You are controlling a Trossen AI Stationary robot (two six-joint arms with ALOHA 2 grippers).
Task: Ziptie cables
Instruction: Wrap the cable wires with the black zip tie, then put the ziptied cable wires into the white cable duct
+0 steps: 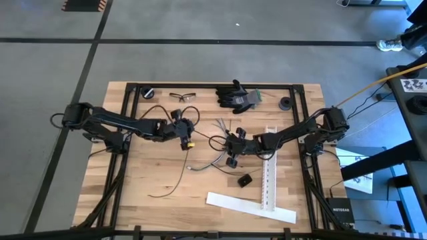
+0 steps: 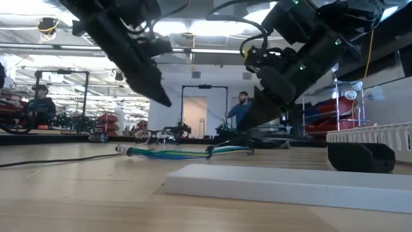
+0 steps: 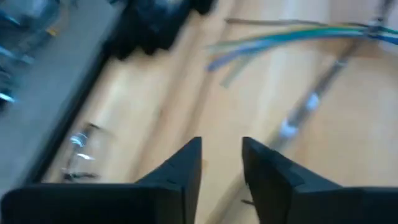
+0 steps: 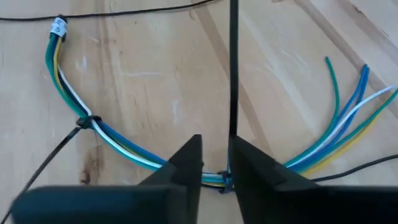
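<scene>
Here the right claw (image 4: 214, 163) is hanging over the bundle of thin blue, green and white cables (image 4: 124, 144) lying on the wooden table (image 4: 161, 81), fingers slightly parted beside a thin black ziptie (image 4: 233, 68). The left claw (image 3: 221, 162) is hovering empty, narrowly open.

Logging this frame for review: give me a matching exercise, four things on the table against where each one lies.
Things:
1. black gloves
2. safety glasses
3. cables
4. long white strip

Places:
A. near edge of the table, lying flat
B. far edge, right of the glasses
C. under the right pincer, mid-table
D. far edge, left of the gloves

Pairs: 1-B, 2-D, 3-C, 4-A
</scene>
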